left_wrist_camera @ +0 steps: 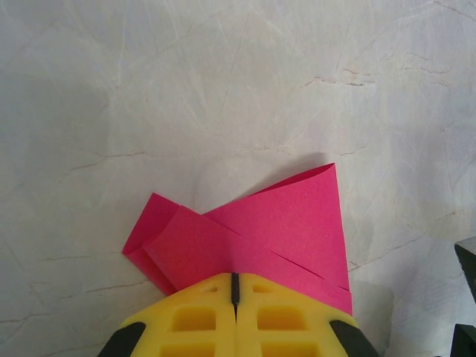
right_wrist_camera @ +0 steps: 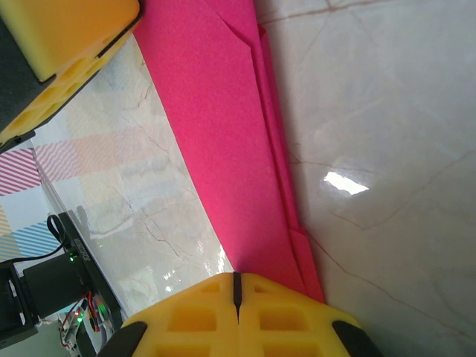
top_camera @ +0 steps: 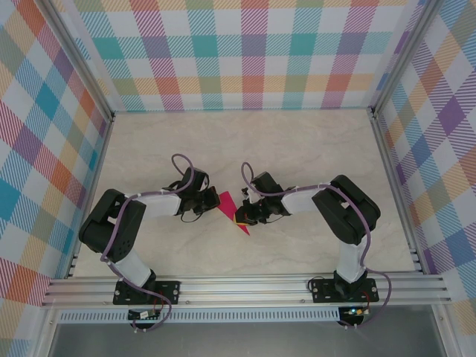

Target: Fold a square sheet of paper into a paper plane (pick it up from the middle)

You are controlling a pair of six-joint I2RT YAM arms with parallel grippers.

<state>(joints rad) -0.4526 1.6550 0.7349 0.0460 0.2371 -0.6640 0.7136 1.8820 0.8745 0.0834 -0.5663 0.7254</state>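
Near edge of pink paper (left_wrist_camera: 290, 216) behind left end effector (left_wrist_camera: 235, 281)

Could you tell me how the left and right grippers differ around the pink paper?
The left gripper sits at the pink paper's left side; the right gripper at its right side. Ahead of the left gripper the paper fans wide; ahead of the right gripper it runs long and narrow. Both are shut.

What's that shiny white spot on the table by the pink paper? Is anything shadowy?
Right wrist view: the white spot is light glaring off the glossy table beside the pink paper; left wrist view: the paper throws a soft grey shadow on the table; top external view: even light, no glare.
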